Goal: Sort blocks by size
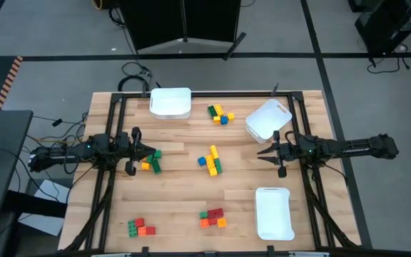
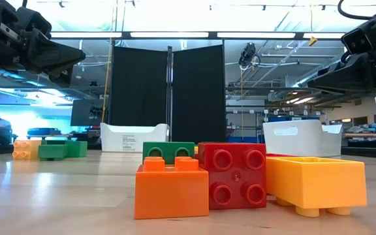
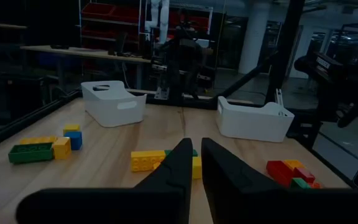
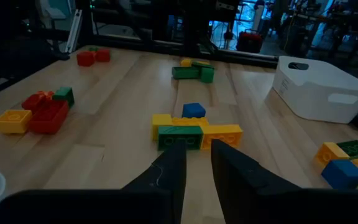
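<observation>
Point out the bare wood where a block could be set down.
Bare wood lies between the bottom-left blocks and the left gripper's blocks, and between the centre blocks and the lower right bin. It is crowded near the top blocks and the tilted bin.
</observation>
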Controlling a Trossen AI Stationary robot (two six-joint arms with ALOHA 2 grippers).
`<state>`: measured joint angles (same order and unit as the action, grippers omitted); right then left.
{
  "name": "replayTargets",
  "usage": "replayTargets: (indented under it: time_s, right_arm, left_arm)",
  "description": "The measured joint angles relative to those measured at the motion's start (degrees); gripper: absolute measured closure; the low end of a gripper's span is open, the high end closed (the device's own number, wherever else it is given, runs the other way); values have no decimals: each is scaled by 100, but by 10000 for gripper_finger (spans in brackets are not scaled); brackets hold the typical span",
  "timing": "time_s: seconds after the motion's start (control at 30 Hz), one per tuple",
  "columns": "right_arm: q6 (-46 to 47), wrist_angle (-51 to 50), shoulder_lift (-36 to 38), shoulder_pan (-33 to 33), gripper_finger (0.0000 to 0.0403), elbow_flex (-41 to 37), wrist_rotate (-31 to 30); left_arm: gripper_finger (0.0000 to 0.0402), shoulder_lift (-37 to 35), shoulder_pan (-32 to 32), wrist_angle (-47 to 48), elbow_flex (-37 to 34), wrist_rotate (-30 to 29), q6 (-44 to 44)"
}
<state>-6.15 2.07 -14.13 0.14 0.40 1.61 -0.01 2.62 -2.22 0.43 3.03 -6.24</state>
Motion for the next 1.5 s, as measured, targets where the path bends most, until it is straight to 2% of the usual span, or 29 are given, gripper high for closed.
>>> replayTargets:
  time_s: [0.23, 0.4, 1.1, 1.37, 1.5]
  right_arm:
    - [0, 2, -2, 0, 315, 2, 0]
    - [0, 0, -2, 0, 315, 0, 0]
    - [12, 2, -1, 0, 315, 0, 0]
    - [212, 203, -10, 0, 315, 0, -27]
    - [693, 251, -11, 14, 315, 1, -9]
  left_arm:
    - [357, 0, 0, 3, -2, -8, 0]
    - [357, 0, 0, 90, -1, -304, 0]
    - [357, 0, 0, 38, -1, -313, 0]
    - [357, 0, 0, 42, 0, -308, 0]
    - [357, 0, 1, 42, 0, -306, 0]
